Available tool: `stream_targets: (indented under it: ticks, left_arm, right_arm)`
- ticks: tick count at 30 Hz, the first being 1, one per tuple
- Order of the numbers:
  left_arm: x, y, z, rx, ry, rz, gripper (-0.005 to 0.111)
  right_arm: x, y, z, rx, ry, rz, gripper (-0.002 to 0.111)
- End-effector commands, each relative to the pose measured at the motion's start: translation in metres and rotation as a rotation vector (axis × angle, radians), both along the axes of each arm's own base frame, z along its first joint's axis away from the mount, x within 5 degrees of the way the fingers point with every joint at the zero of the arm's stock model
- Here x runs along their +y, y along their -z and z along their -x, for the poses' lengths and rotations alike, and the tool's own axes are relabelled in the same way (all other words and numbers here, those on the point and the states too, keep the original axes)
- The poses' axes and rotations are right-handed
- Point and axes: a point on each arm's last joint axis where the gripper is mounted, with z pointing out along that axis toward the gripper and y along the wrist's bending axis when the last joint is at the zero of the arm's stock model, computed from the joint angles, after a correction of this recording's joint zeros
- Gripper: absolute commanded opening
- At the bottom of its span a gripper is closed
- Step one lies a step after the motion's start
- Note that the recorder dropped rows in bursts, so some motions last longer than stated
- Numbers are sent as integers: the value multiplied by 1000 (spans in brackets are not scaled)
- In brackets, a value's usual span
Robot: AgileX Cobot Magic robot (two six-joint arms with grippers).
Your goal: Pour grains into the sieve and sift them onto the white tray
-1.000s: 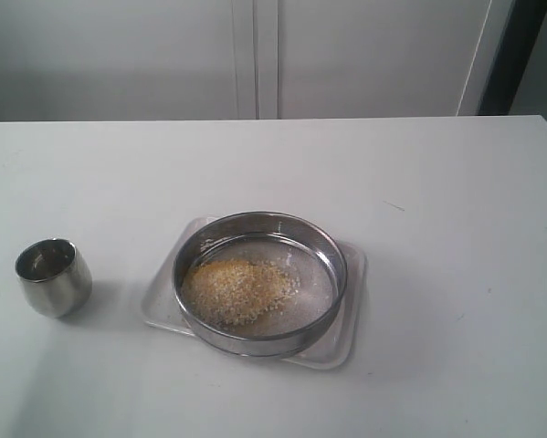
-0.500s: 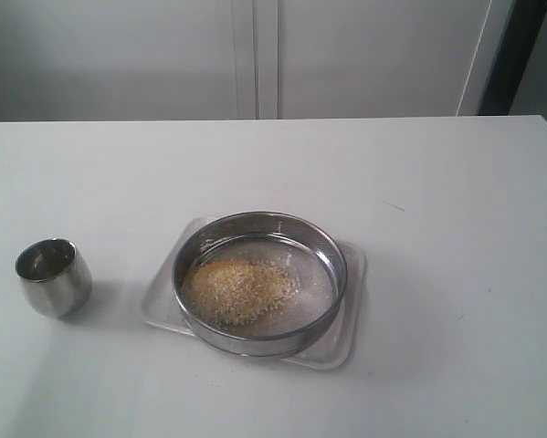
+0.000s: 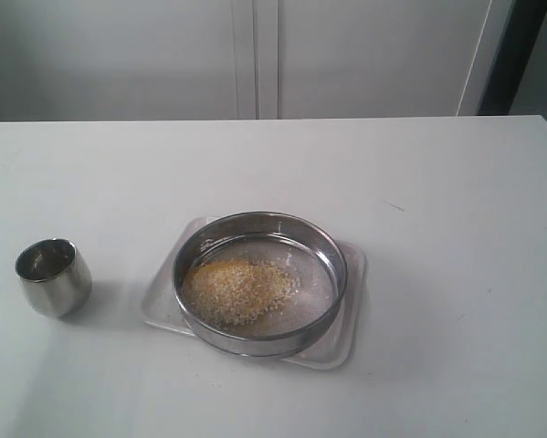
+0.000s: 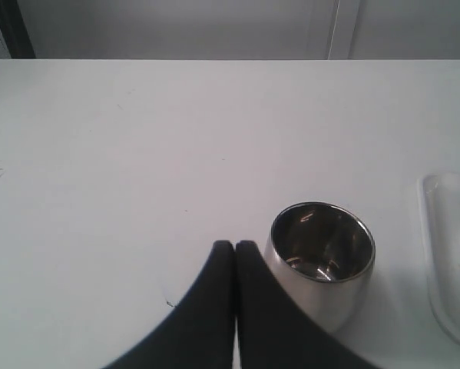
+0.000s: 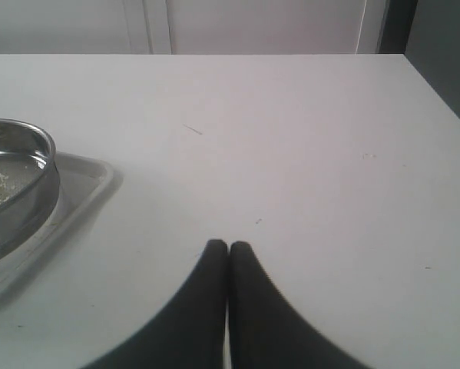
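Observation:
The round steel sieve (image 3: 259, 224) rests on the white tray (image 3: 351, 315) near the table's middle. A heap of yellow and pale grains (image 3: 235, 290) lies on its mesh, toward the left side. In the right wrist view the sieve (image 5: 22, 173) and the tray (image 5: 84, 181) show at the edge, well apart from my right gripper (image 5: 228, 246), which is shut on nothing. My left gripper (image 4: 235, 246) is shut and empty, well short of and above a small steel cup (image 4: 322, 254). Neither gripper appears in the exterior view.
The steel cup (image 3: 54, 276) stands upright on the white table (image 3: 437, 182), left of the tray, and looks empty inside. A pale cabinet wall (image 3: 255, 55) runs behind the table's far edge. A dark post (image 3: 520, 55) stands at the back right.

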Motion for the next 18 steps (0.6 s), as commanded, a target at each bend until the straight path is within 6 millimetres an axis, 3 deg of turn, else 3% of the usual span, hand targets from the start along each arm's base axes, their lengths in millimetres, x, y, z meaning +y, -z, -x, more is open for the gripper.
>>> stream_targets:
  ticks: [1, 18]
  left_arm:
    - [0, 0, 1, -8, -1, 3, 0]
    - [0, 0, 1, -8, -1, 3, 0]
  right_arm:
    - [0, -2, -1, -42, -1, -1, 0]
    - [-1, -30, -3, -349, 6, -4, 0]
